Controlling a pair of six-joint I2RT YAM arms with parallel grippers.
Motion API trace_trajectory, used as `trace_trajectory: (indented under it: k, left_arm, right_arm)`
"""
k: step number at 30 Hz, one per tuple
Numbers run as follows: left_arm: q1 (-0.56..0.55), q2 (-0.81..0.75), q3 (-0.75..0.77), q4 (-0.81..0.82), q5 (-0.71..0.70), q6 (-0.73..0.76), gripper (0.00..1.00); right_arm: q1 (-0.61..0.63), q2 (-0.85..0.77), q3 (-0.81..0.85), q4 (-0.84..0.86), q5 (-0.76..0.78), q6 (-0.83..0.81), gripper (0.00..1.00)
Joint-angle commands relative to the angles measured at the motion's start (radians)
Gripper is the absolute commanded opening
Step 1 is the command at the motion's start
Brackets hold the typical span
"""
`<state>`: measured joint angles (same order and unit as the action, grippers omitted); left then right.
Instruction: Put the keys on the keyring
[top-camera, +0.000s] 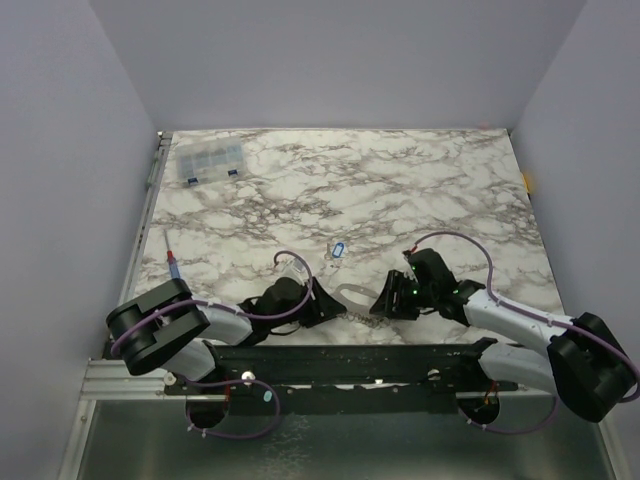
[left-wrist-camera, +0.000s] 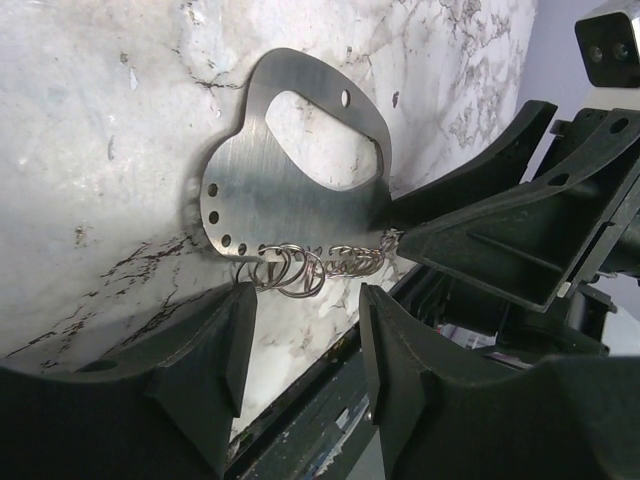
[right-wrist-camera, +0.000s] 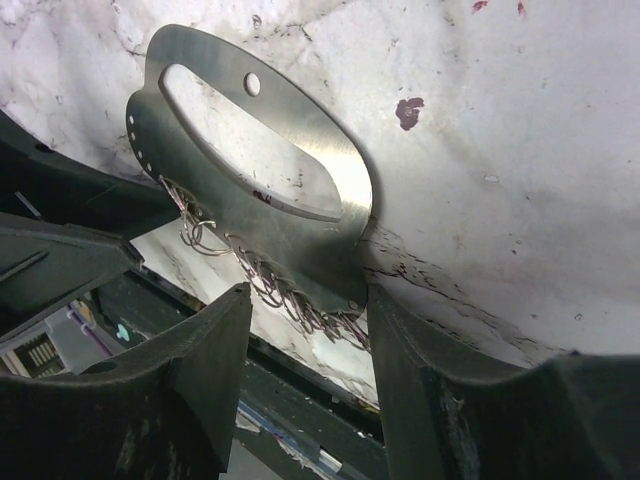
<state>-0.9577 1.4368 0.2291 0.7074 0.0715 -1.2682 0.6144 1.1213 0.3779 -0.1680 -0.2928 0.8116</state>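
- Marbled tabletop (top-camera: 400, 180) is seen under both arms.
- Left gripper (left-wrist-camera: 305, 310) and right gripper (right-wrist-camera: 310, 310) are held spread (nothing pinched yet), one at each end of the keyring (left-wrist-camera: 280, 190), presumably so it can be steadied.
- The keyring is laid flat by the near edge.

The keyring (left-wrist-camera: 255, 200) is a flat, shiny grey piece with one big hole. It lies low in the middle on the marble surface (top-camera: 400, 190), with little wire rings (left-wrist-camera: 300, 268) along its edge.
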Motion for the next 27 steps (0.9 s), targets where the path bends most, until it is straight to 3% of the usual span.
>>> trace_trajectory:
  k: [1,3,8,13,17,20,23,27]
  left_arm:
    - [-0.003,0.012,-0.038,0.011,-0.061,0.002,0.5]
    - [-0.004,-0.01,-0.052,0.01,-0.084,-0.004,0.48]
    - [-0.003,-0.099,-0.089,-0.034,-0.162,0.007,0.47]
    - [-0.003,-0.133,-0.085,-0.051,-0.153,0.083,0.45]
    - [-0.003,-0.171,-0.075,-0.074,-0.15,0.146,0.45]
    - [-0.003,-0.208,-0.066,-0.117,-0.158,0.19,0.44]
    - [-0.003,-0.247,-0.05,-0.181,-0.168,0.235,0.44]
    - [-0.003,-0.324,0.003,-0.341,-0.204,0.324,0.45]
  right_arm:
    - [0.005,0.014,-0.022,-0.012,0.013,-0.02,0.53]
    - [0.005,0.012,-0.022,-0.013,0.017,-0.02,0.49]
    - [0.005,-0.015,-0.029,0.001,0.033,-0.014,0.26]
    - [0.005,-0.066,-0.035,0.048,-0.004,-0.008,0.09]
    - [0.005,-0.107,-0.028,0.039,-0.009,-0.008,0.02]
    - [0.005,-0.121,-0.027,0.02,-0.026,-0.02,0.06]
    - [0.006,-0.115,-0.018,-0.059,0.014,-0.003,0.38]
    - [0.006,-0.144,-0.041,-0.132,0.037,0.046,0.48]
